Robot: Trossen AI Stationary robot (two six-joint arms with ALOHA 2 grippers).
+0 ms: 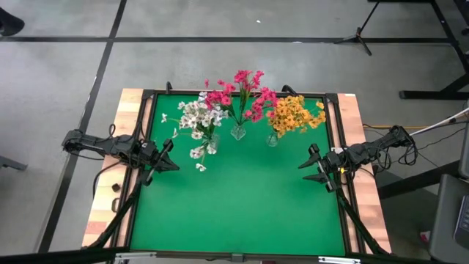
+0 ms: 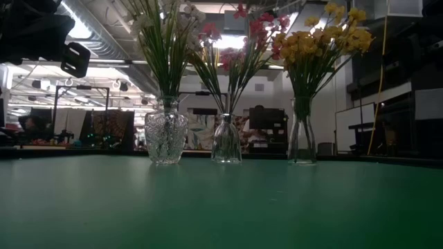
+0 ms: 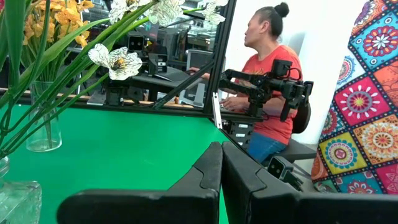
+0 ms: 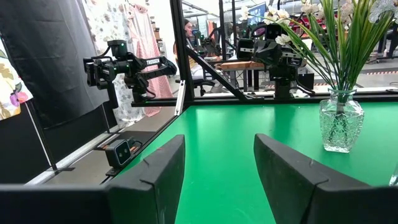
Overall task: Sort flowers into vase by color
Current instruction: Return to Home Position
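Flowers stood sorted in three glass vases toward the far edge of the green table: white sprigs in the left vase, magenta-pink sprigs in the middle vase, and yellow-orange sprigs in the right vase. I saw the left end effector by the table's left edge, its fingers pressed narrow together and empty. The right end effector sat by the right edge, spread wide, gripping nothing.

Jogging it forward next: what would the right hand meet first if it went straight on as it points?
Likely nothing close: the right hand points across the green table toward the left hand; the white-flower vase stands off to one side.
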